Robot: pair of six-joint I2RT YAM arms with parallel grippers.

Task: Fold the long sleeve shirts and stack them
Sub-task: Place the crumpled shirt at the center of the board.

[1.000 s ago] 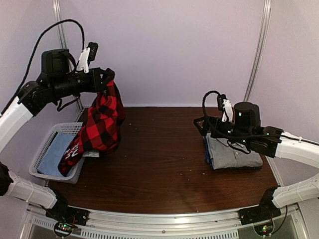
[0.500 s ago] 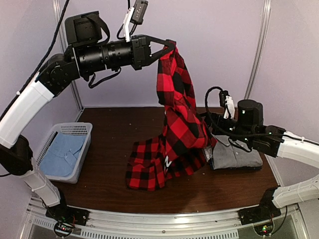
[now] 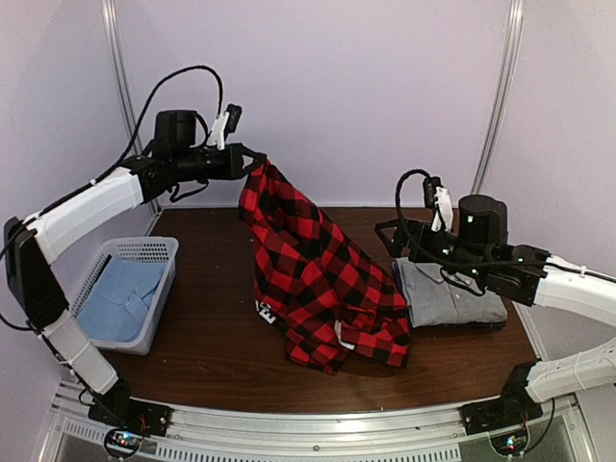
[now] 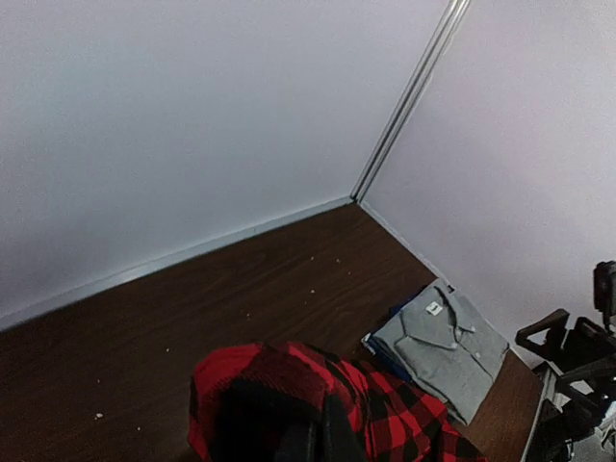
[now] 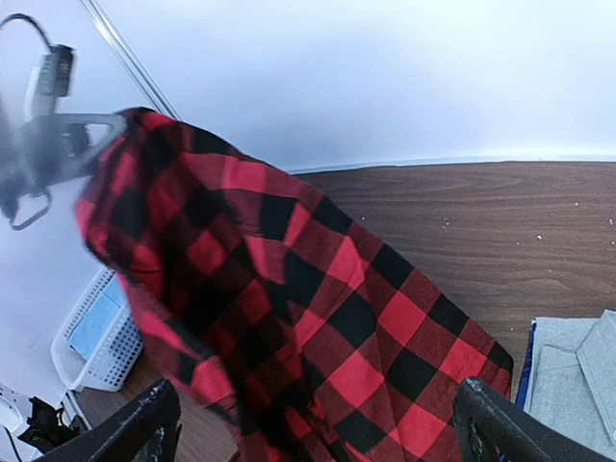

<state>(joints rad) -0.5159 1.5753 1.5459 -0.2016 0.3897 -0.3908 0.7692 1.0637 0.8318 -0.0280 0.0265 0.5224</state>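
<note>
**Item 1 – check shirt** (image 3: 318,279). Red/black flannel, unfolded.
- Top end is pinched up in the air by the L claw (image 3: 254,166).
- Cloth slopes down from there toward the R side. The lower half lies rumpled on the surface (image 3: 212,332), centre-front.
- Lower R edge is just beside the grey shirt (image 3: 448,300); can't tell if they touch.
- White mark (image 3: 265,310) on a black band at the lower L edge, too small to read.

**Item 2 – grey shirt.** Folded flat on the R side of the surface.
- Collar and button front face up (clearest in L-wrist view).
- A blue layer (image 3: 397,287) sits under it, w/ its edge peeking out on the side toward centre. What it is: can't tell.

**Item 3 – L claw.** Clenched on the top edge of the check shirt.
- Held high above the surface, back-left of centre.
- In L-wrist view the fingers are dark and mostly buried in the cloth.

**Item 4 – R claw** (image 3: 387,243). Released and holding nothing.
- R-wrist view shows one finger at each lower corner, wide apart.
- Hovers over the far-L corner of the grey shirt and points toward the check shirt, which fills most of R-wrist view.

**Item 5 – basket** (image 3: 154,252). White perforated plastic, at the L side of the surface near the front edge, well apart from both shirts.
- Contents: light-blue cloth (image 3: 120,300), lying flat inside.
</note>
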